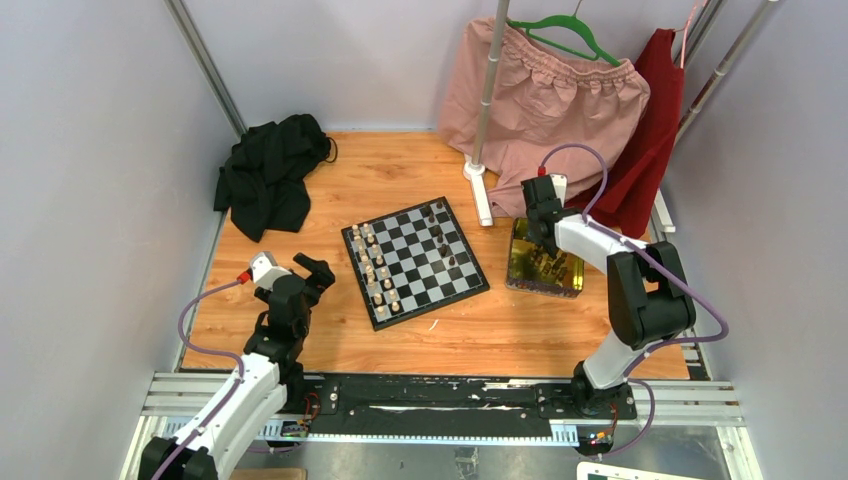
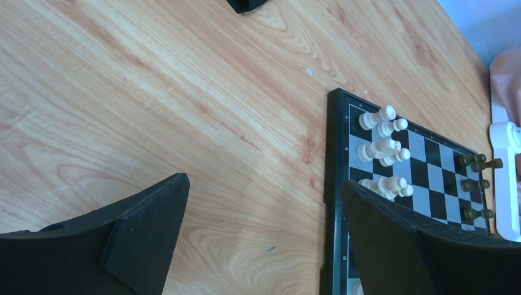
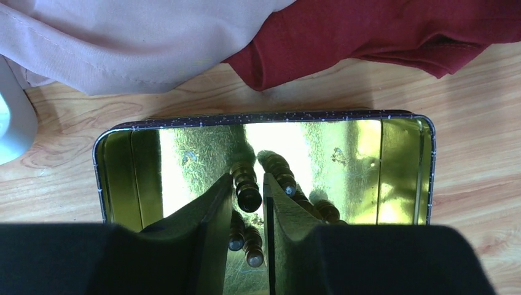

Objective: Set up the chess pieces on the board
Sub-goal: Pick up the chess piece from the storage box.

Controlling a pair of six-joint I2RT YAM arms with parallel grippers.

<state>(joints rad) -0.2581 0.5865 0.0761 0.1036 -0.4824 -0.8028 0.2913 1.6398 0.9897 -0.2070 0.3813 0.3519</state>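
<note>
The right hand (image 3: 248,182) reaches into the shiny yellow metal tin (image 3: 400,166), its fingers a narrow slit apart around a tiny dark brown chessman (image 3: 249,196); whether it grips is unclear. More brown pieces lie beneath. The left hand (image 2: 264,184) hangs fully spread over the wooden bench (image 2: 184,92), just left of the black-and-white chequered board (image 2: 335,160), where cream-white chessmen (image 2: 384,147) stand.

Glossy yellow metal tin (image 3: 402,166), wooden table (image 2: 184,92)
</note>
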